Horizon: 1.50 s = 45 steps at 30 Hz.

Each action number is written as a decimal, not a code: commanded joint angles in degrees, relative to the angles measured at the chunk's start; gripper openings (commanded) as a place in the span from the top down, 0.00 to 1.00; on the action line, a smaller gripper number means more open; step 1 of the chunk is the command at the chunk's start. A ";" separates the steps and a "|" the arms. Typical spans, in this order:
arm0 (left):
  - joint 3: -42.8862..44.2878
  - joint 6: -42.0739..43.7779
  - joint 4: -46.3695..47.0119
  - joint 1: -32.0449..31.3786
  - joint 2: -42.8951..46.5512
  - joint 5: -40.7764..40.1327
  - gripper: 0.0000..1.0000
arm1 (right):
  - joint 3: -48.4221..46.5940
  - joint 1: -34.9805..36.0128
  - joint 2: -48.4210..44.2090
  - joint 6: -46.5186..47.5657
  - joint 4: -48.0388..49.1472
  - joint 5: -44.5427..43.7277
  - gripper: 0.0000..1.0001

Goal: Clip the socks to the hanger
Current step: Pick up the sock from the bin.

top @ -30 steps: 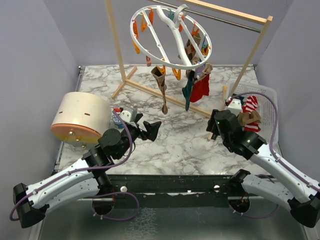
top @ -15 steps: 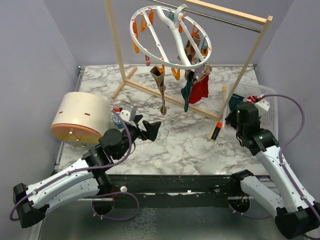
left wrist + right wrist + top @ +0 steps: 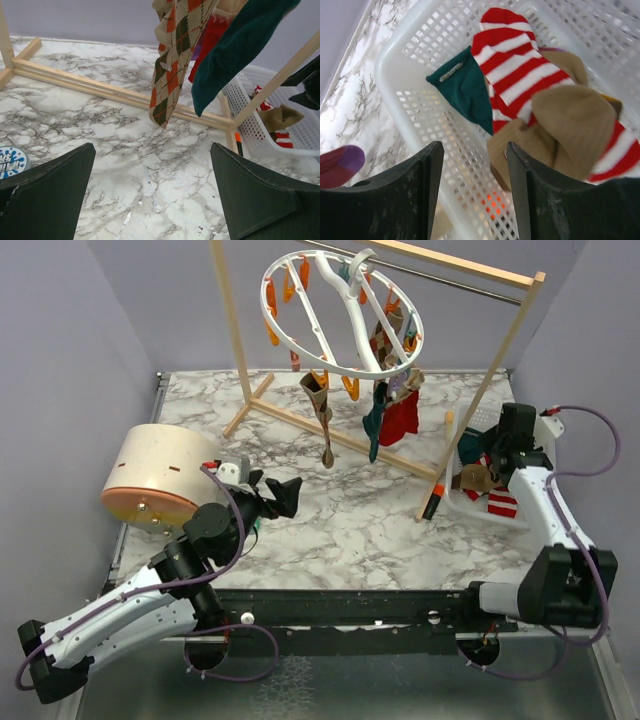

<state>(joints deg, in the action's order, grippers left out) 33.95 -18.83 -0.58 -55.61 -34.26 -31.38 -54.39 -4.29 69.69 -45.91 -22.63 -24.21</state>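
Right wrist view: right gripper spread, empty, above white basket. Inside, touching: striped sock, dark teal sock, tan sock.

Left wrist view: left gripper spread, empty, over marble surface.

Top external: hanger tilted, hooked on wooden rack; patterned sock, red sock clipped beneath.
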 commanded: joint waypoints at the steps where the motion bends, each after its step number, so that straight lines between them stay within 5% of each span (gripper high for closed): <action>1: -0.09 0.64 -1.50 -0.11 2.28 -2.69 0.01 | -5.40 -1.43 9.23 5.94 9.49 3.48 0.42; 13: -0.44 3.96 0.35 -0.05 0.35 -3.34 0.01 | -13.16 -3.23 29.95 10.47 14.96 8.94 0.44; 36: -0.69 5.29 2.42 0.42 -2.47 -1.91 0.01 | -16.11 -3.52 41.16 12.40 13.76 11.59 0.51; 45: -0.64 5.43 2.69 0.60 -2.36 -1.36 0.01 | -14.64 -3.51 40.53 12.78 13.25 11.65 0.74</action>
<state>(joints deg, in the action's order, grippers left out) 33.85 -13.96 1.21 -55.46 -36.82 -33.85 -69.95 -7.60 110.54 -33.50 -7.57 -12.34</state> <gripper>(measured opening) 0.990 0.319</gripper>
